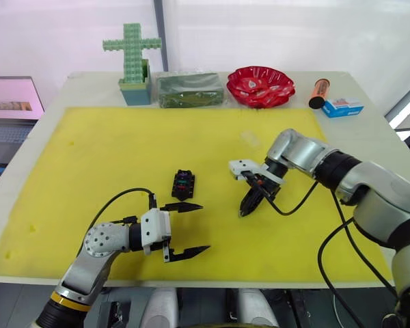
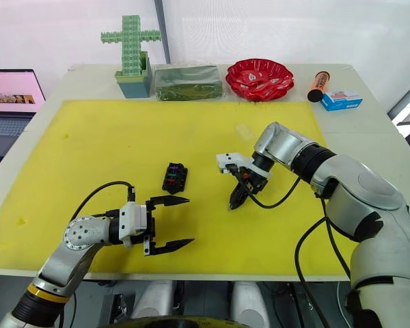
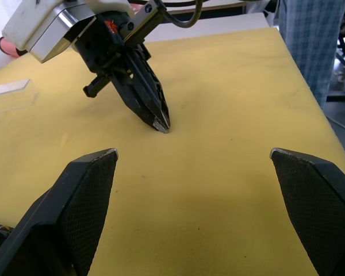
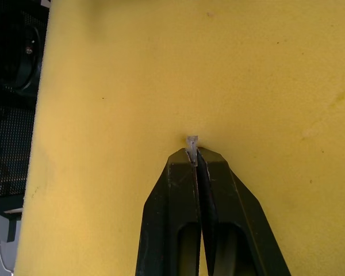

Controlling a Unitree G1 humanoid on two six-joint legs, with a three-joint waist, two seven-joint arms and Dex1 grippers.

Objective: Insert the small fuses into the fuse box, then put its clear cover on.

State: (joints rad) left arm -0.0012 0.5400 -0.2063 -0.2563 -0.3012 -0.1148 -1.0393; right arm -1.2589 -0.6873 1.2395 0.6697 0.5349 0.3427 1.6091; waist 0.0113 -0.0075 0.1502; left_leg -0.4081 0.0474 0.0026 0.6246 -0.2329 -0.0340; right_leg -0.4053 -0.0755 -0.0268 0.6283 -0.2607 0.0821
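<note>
The black fuse box (image 1: 183,184) lies on the yellow mat (image 1: 109,157), with red, green and purplish small fuses in its top slots. My right gripper (image 1: 243,212) points down at the mat to the right of the box, shut on a tiny pale grey fuse (image 4: 191,141) that pokes out from its tips just above the mat. My left gripper (image 1: 205,227) hovers open in front of the box, holding nothing. The clear cover (image 3: 10,95) rests flat on the mat beyond the right gripper, faintly seen as the clear cover (image 2: 244,130).
Along the table's back edge stand a green block cross (image 1: 132,51), a dark green box (image 1: 190,89), a red dish (image 1: 260,86), an orange marker (image 1: 318,93) and a blue-white carton (image 1: 342,107). A laptop (image 1: 10,102) sits off the left edge. A person's clothing (image 3: 307,40) is beside the table.
</note>
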